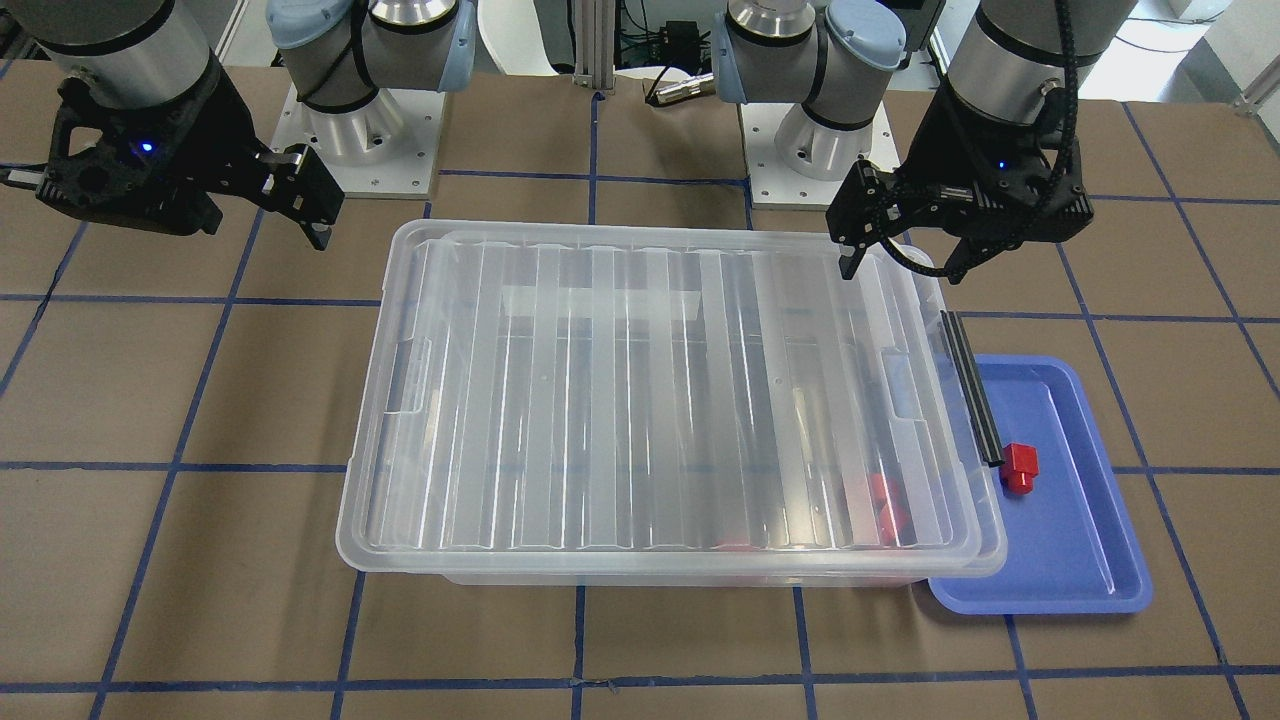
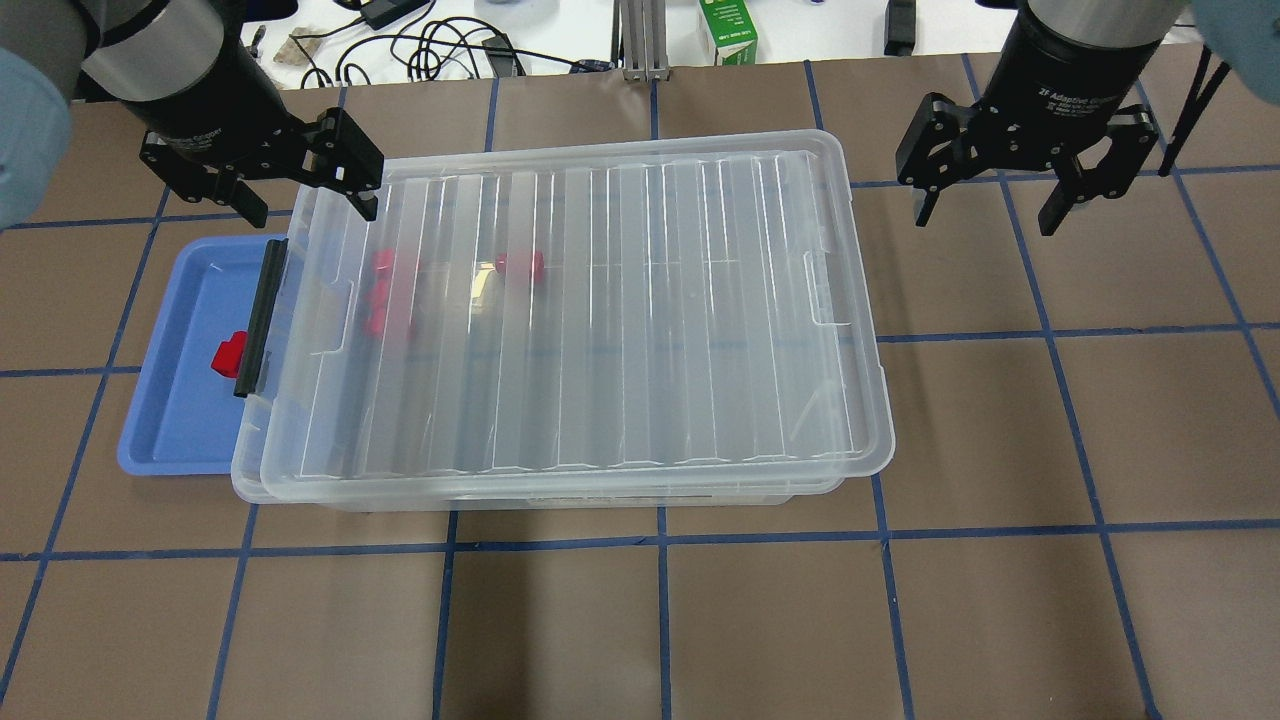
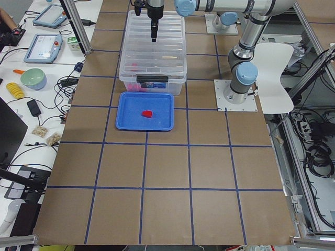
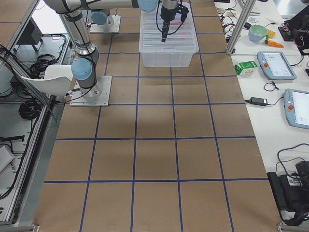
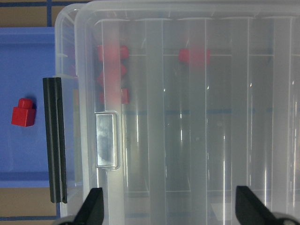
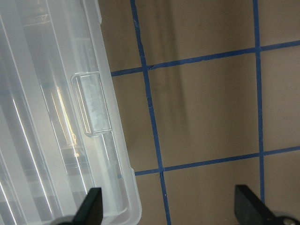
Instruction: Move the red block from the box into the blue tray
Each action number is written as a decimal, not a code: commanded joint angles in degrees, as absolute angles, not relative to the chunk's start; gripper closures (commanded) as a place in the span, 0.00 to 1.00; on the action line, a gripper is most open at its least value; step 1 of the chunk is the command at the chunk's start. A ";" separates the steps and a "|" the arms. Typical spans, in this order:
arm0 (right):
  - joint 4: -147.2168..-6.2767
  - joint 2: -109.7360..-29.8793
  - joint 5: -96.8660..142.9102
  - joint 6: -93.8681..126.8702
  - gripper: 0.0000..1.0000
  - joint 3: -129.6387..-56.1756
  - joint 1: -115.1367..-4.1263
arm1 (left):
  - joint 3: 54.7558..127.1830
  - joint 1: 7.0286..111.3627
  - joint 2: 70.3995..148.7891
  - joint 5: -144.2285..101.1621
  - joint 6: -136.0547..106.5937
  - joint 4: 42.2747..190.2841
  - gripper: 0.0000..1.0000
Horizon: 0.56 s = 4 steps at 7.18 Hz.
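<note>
Presently, front-facing view: the left end effector (image 1: 900,262) is hovering wide open and empty, the red block (image 1: 1020,467) lying beneath and beyond it in the blue tray (image 1: 1080,560). Overhead view: the right end effector (image 2: 985,215) is hanging open, empty, beside the lidded box (image 2: 650,350), apparently parked clear since placement looks done.

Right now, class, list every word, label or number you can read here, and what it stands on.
"2F Adaptive Gripper": on the body of the right gripper; last letters uncertain, smaller lines beneath blurred.
Print on the body of the left gripper: too blurred to read.
Print on the green carton: too small to read.
</note>
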State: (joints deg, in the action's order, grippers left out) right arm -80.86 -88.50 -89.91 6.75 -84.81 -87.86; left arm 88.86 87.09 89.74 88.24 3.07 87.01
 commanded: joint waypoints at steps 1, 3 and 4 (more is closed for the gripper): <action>-80.94 -88.59 -90.35 6.94 0.00 -85.17 -87.80 | 88.60 87.10 89.74 88.33 3.08 87.01 0.00; -80.78 -88.42 -90.35 6.68 0.00 -85.25 -87.89 | 89.38 87.19 89.04 88.77 3.34 87.36 0.00; -80.60 -88.42 -90.35 6.77 0.00 -85.25 -87.89 | 89.47 87.36 89.03 88.77 3.34 87.71 0.00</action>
